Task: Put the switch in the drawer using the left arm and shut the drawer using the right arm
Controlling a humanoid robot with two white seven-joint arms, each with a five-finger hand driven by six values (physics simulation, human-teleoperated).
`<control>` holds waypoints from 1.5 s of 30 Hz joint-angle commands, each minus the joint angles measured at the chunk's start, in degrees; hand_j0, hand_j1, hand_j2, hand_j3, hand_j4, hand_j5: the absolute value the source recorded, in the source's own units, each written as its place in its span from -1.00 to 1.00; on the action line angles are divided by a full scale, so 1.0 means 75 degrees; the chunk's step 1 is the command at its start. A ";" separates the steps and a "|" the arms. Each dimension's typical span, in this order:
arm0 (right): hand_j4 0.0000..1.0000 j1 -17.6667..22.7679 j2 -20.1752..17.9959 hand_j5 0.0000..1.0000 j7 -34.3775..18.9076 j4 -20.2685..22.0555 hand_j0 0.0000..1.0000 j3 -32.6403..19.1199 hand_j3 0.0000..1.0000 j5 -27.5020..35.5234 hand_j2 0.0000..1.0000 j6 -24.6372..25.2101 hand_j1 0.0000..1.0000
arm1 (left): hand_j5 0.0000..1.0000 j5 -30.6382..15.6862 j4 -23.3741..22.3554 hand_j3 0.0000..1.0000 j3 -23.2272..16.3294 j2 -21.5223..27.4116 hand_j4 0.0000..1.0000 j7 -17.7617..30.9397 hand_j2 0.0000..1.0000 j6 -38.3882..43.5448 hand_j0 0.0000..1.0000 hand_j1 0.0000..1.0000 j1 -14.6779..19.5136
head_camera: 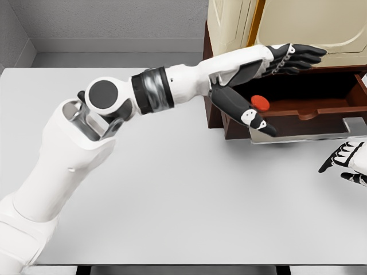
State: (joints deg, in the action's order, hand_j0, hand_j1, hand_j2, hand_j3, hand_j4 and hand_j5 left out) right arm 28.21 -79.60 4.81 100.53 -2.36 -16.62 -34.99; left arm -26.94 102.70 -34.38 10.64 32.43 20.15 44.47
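Note:
My left arm reaches from the lower left across the table, and my left hand hovers over the open brown drawer. Its fingers stretch out flat over the drawer's back, and the thumb points down over the front left corner. The hand is open and holds nothing. A small red round part, the switch, shows just beside the thumb, inside the drawer at its left end. My right hand rests on the table at the right edge, below the drawer front, with relaxed fingers.
The drawer belongs to a dark wooden cabinet with a cream-coloured upper body at the table's back right. The light grey table spreads in front. A grey wall runs behind it.

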 commanded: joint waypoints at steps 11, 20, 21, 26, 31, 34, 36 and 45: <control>0.21 0.0000 -0.0028 0.21 0.0015 0.0002 0.21 -0.0002 0.21 0.0048 0.21 -0.0001 0.21 | 1.00 -0.1388 0.0064 1.00 -0.0913 0.1546 1.00 -0.0023 1.00 0.1040 1.00 1.00 0.0399; 0.22 0.0000 -0.0016 0.22 0.0015 -0.0022 0.22 -0.0002 0.22 0.0048 0.22 -0.0001 0.22 | 1.00 -0.1295 -0.0041 1.00 -0.0924 0.1464 1.00 -0.0046 1.00 0.1028 1.00 1.00 0.0411; 0.22 0.0000 -0.0016 0.22 0.0015 -0.0022 0.22 -0.0002 0.22 0.0048 0.22 -0.0001 0.22 | 1.00 -0.1248 -0.0053 1.00 -0.0924 0.1453 1.00 -0.0046 1.00 0.1028 1.00 1.00 0.0422; 0.21 0.0000 -0.0027 0.21 0.0015 -0.0022 0.21 -0.0002 0.21 0.0036 0.21 -0.0001 0.21 | 1.00 -0.1154 -0.0264 1.00 -0.0924 0.1289 1.00 -0.0046 1.00 0.1028 1.00 1.00 0.0411; 0.20 0.0000 -0.0027 0.20 0.0015 -0.0022 0.20 -0.0002 0.20 0.0036 0.20 -0.0001 0.20 | 1.00 -0.0990 -0.0416 1.00 -0.1042 0.1089 1.00 -0.0058 1.00 0.1028 1.00 1.00 0.0411; 0.20 0.0000 -0.0028 0.20 0.0015 -0.0022 0.20 -0.0002 0.20 0.0036 0.20 -0.0001 0.20 | 1.00 -0.0931 -0.0463 1.00 -0.1088 0.0984 1.00 -0.0058 1.00 0.1028 1.00 1.00 0.0411; 0.20 0.0000 -0.0016 0.20 0.0015 -0.0022 0.20 -0.0002 0.20 0.0036 0.20 -0.0001 0.20 | 1.00 -0.0861 -0.0463 1.00 -0.1088 0.0925 1.00 -0.0058 1.00 0.1028 1.00 1.00 0.0422; 0.20 0.0000 -0.0016 0.20 0.0015 -0.0022 0.20 -0.0002 0.20 0.0025 0.20 -0.0001 0.20 | 1.00 -0.0709 -0.1002 1.00 -0.1088 0.0550 1.00 -0.0058 1.00 0.1017 1.00 1.00 0.0469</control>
State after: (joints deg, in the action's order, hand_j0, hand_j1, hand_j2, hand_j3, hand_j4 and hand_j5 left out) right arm 28.21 -79.60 4.90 100.36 -2.35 -16.71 -34.99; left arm -32.12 96.27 -42.57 15.33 32.00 27.84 47.99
